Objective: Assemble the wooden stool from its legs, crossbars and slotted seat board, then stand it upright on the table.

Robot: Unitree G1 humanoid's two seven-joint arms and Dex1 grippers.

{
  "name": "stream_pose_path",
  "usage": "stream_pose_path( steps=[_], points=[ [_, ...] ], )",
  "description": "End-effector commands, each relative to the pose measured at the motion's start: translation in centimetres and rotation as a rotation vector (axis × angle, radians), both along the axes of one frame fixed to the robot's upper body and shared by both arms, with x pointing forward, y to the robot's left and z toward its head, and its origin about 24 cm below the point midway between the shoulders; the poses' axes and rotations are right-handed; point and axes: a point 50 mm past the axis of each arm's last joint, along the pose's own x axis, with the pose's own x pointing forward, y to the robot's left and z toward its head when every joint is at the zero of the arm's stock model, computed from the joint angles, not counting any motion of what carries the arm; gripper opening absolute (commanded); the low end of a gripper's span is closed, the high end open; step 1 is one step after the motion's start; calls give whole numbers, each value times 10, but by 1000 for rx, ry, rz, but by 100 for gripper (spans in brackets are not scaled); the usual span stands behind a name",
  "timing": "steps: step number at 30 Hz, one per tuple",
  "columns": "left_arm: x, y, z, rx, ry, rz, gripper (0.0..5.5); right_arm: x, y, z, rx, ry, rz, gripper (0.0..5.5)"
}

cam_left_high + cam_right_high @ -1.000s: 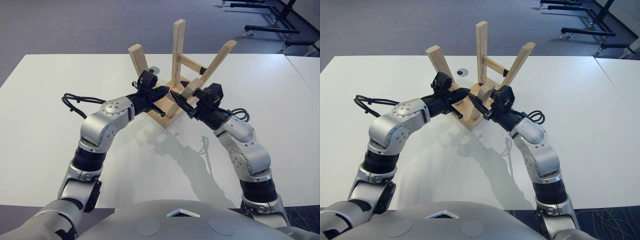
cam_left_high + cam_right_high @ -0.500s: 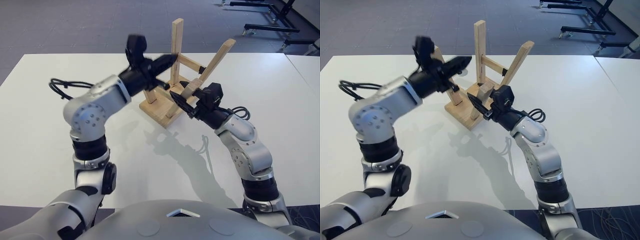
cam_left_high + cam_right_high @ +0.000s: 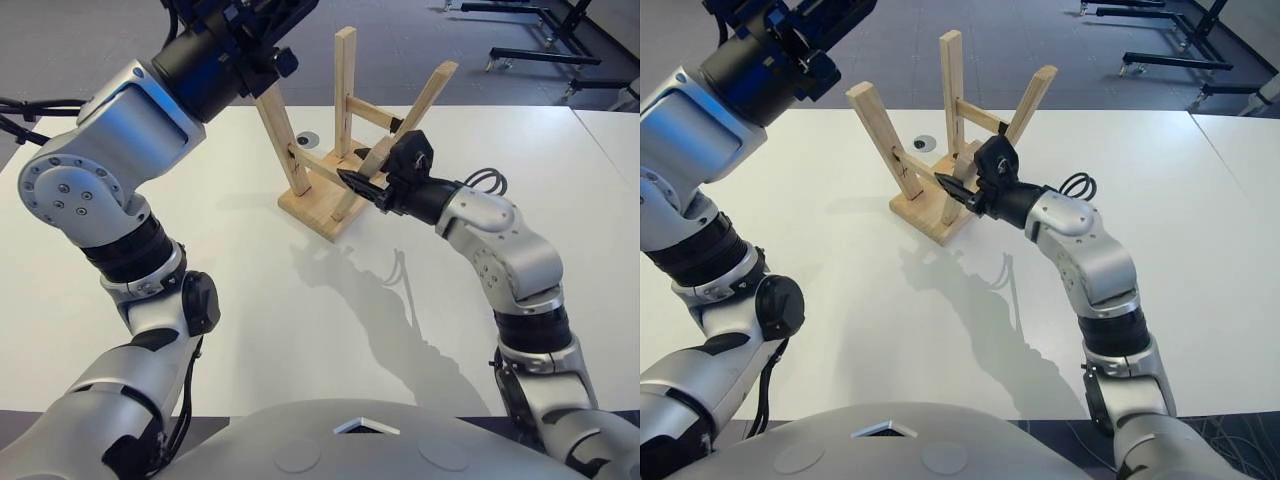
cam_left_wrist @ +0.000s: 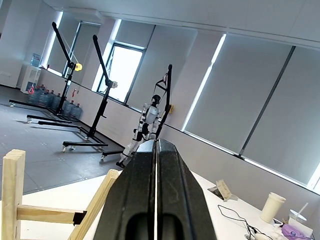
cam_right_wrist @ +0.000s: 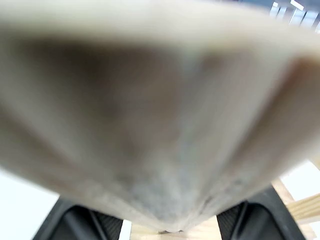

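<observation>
- Final stage, by the look of it: the wooden stool (image 3: 345,120) sits upside down at the middle of the far half of the table (image 3: 560,170), its seat board (image 3: 312,213) flat on the surface and its legs pointing up, joined by crossbars (image 3: 375,115).
- The right gripper (image 3: 357,185) is clamped on the near leg (image 3: 377,160) near its upper end; its wrist camera has the wood wedged between the black fingers (image 5: 80,222).
- The left gripper (image 4: 156,141) is held high above the stool's left side, fingers pressed together on nothing, aimed out into the room.
- Judged from this, only the turn upright remains. That likely calls for the left arm to come down and take the opposite side, then a slow tip-over so no leg works loose from its slot.
- A small round disc (image 3: 307,137) is set into the table just beyond the stool; wheeled stands (image 3: 530,55) wait on the floor, far right.
</observation>
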Motion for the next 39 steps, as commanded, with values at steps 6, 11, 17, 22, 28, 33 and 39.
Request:
stream_pose_path(
  steps=[6,11,17,22,28,33,39],
  points=[
    [1,4,-11,4,40,46,3,16,-1,7,54,141,-78,205],
    [3,5,-14,13,47,53,3,17,1,12,73,126,-88,205],
    [5,9,-17,31,50,65,3,9,4,4,38,129,-46,205],
    [9,11,-17,38,52,72,3,-5,7,-6,-11,160,26,205],
    [10,14,-17,46,51,78,3,-33,2,-12,-11,225,124,205],
    [12,12,-19,67,66,56,3,-53,-3,-27,29,261,163,205],
    [15,9,-23,96,80,28,3,-67,0,-33,127,217,232,205]
  ],
)
